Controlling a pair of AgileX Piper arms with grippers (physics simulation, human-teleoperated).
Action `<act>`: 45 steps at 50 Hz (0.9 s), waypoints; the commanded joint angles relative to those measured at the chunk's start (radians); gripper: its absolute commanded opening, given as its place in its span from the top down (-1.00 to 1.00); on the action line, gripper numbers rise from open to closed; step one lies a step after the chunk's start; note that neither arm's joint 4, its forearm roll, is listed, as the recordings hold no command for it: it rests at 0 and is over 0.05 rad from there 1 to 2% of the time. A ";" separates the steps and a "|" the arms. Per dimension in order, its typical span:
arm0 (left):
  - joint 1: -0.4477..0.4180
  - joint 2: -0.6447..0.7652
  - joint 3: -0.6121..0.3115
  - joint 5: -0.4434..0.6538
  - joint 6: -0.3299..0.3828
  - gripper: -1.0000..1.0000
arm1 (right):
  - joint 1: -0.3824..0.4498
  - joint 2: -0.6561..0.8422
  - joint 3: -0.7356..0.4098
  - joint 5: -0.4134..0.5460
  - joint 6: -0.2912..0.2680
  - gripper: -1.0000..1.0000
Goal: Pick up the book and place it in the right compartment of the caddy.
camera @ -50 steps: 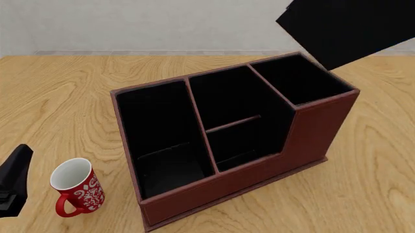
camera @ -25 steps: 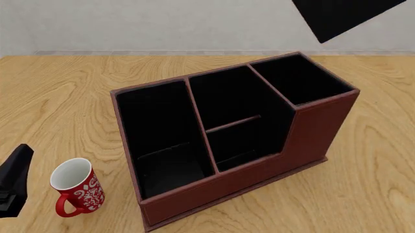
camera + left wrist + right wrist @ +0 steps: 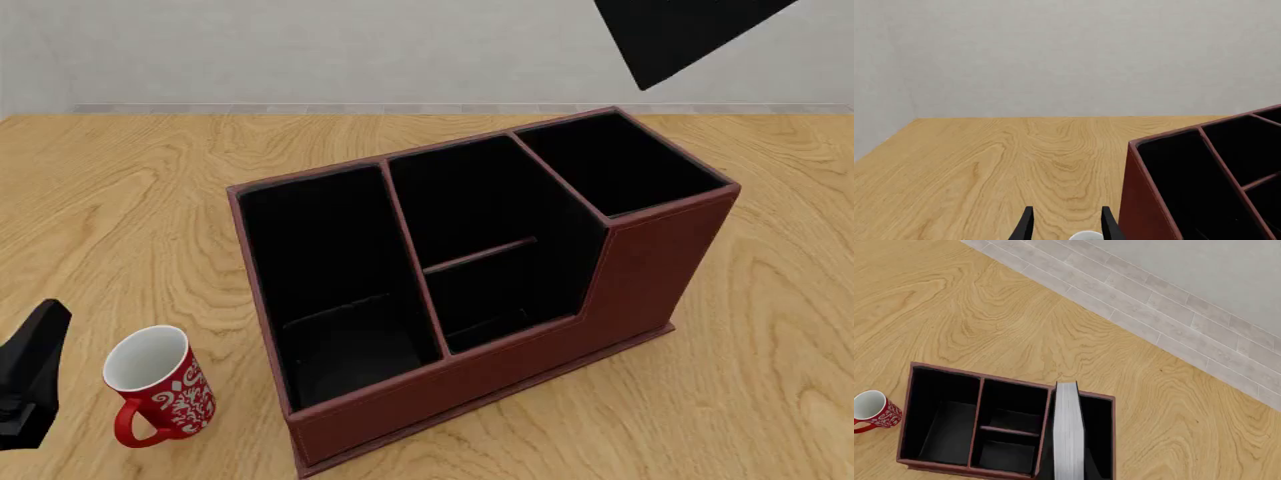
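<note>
On a wooden table (image 3: 120, 190), the book (image 3: 681, 35) hangs high above the caddy's (image 3: 641, 270) right compartment (image 3: 617, 165); its holder's grip is unseen. The left gripper (image 3: 1066, 231) idles, parted, by the mug (image 3: 158, 395).

Red-and-white mug (image 3: 158, 397) upright at lower left of the front view, white inside, handle toward the bottom edge, resting on a light wooden table (image 3: 120, 210). Pale grey wall (image 3: 307, 50) along the top beyond the table's far edge.
</note>
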 commanded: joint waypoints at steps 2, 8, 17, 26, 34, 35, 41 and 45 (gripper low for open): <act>0.008 0.000 0.019 -0.009 0.000 -1.00 | -0.034 0.037 -0.040 0.000 0.075 1.00; 0.001 0.000 0.025 -0.011 0.002 -1.00 | -0.031 0.050 0.002 0.000 0.069 1.00; 0.010 -0.001 0.023 -0.012 0.010 -1.00 | -0.060 0.080 0.050 0.000 0.080 1.00; 0.015 -0.001 0.030 -0.010 0.014 -1.00 | -0.056 0.104 0.035 0.000 0.088 1.00; 0.017 -0.001 0.040 -0.016 0.014 -1.00 | -0.064 0.112 0.043 0.000 0.093 1.00; 0.018 -0.001 0.043 -0.019 0.017 -1.00 | -0.062 0.112 0.049 0.000 0.092 1.00; 0.018 -0.001 0.055 -0.023 0.015 -1.00 | -0.051 0.123 0.045 0.000 0.100 1.00; 0.016 -0.001 0.057 -0.021 0.020 -1.00 | -0.059 0.128 0.050 0.000 0.101 1.00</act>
